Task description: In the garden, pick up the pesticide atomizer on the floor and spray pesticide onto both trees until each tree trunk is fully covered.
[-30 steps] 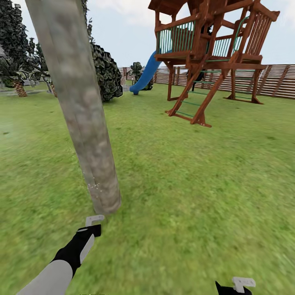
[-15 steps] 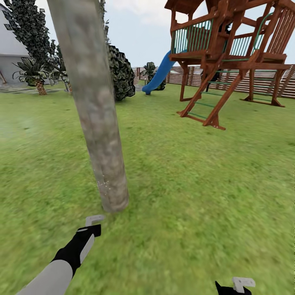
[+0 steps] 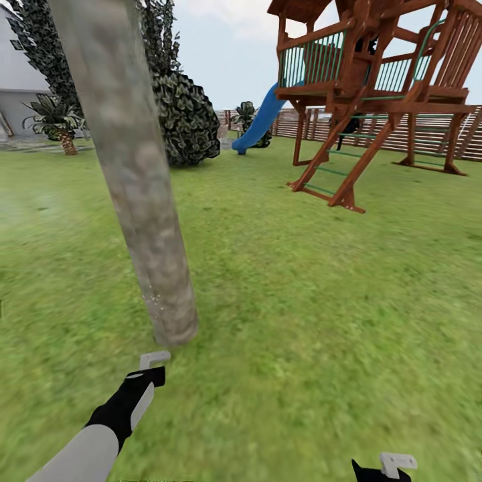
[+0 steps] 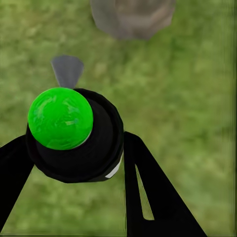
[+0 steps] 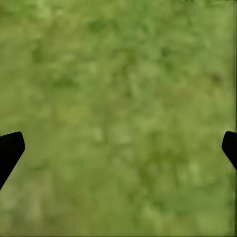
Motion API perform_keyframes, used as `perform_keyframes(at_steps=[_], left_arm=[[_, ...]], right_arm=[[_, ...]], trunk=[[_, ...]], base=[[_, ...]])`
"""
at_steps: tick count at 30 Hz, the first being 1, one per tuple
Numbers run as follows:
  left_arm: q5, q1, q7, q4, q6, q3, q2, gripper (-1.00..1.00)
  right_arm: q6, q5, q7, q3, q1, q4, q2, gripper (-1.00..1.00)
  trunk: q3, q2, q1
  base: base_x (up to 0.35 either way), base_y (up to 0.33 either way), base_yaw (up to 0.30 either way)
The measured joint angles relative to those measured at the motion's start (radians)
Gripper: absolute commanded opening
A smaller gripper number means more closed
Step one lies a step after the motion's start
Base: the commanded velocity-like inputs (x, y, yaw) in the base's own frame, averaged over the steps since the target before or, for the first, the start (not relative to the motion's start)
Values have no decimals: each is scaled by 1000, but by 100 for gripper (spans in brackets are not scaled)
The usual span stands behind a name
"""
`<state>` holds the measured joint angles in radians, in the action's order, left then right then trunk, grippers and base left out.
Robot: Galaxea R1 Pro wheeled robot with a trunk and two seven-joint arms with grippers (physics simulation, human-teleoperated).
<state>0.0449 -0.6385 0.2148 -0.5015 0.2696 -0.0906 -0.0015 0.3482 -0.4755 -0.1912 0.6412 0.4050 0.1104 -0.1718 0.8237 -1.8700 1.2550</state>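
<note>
One tree trunk [image 3: 134,187], thick with mottled grey-brown bark, rises from the lawn just ahead of my left arm. A few white pesticide specks [image 3: 154,299] dot its bark near the base. My left gripper [image 3: 151,369] is low in front of the trunk's foot, shut on the pesticide atomizer [image 4: 74,143]. In the left wrist view the atomizer is a dark round body with a bright green cap, and its grey nozzle [image 4: 67,69] points toward the trunk base [image 4: 131,17]. My right gripper [image 3: 391,465] hangs open over bare grass, its fingertips [image 5: 11,148] wide apart.
A wooden play tower [image 3: 375,87] with a blue slide [image 3: 258,124] stands at the back right before a slatted fence [image 3: 428,134]. A round bush [image 3: 184,120], a short palm [image 3: 57,120] and a grey building [image 3: 20,87] lie at the back left. Lawn surrounds me.
The whole view swung to the left, then slid sideways, so the near trunk sits differently against the background. Both arms keep the same pose in the picture.
</note>
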Motion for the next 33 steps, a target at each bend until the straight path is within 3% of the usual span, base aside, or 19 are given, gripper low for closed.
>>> perform_keyframes(at_steps=[15,22,25,26,27,28,29,31,33], left_arm=[[0,-1,0,-16,-1,3,-1,-100],[-8,-21,-14,-132,62,25,-17,-100],[-13,-20,-25,-216,111,33,13,-100],[-15,-20,-36,-224,123,34,37,-100],[-14,-20,-73,-228,131,34,68,-100],[-10,-20,-120,-230,135,35,83,-100],[-29,-20,-192,-232,142,66,86,-100],[-55,-40,-220,-272,239,121,68,-100],[-61,-44,-224,-349,302,134,66,-100]], right_arm=[[0,0,1,0,0,0,0,100],[0,0,1,2,0,1,0,100],[0,0,1,2,0,1,-1,100],[0,0,1,2,0,1,-1,100],[0,0,1,2,0,2,-1,100],[0,0,1,2,0,2,-1,100],[0,0,1,1,0,2,-2,100],[0,0,1,1,0,1,-2,100],[0,0,1,0,0,0,-2,100]], trunk=[[0,0,0],[0,0,0],[0,0,0],[0,0,0],[0,0,0],[0,0,0],[0,0,0],[0,0,0],[0,0,0]], base=[[0,-237,247],[0,-5,8],[0,0,0],[0,0,0],[0,0,0],[0,0,0],[0,0,0],[0,0,0],[0,0,0]])
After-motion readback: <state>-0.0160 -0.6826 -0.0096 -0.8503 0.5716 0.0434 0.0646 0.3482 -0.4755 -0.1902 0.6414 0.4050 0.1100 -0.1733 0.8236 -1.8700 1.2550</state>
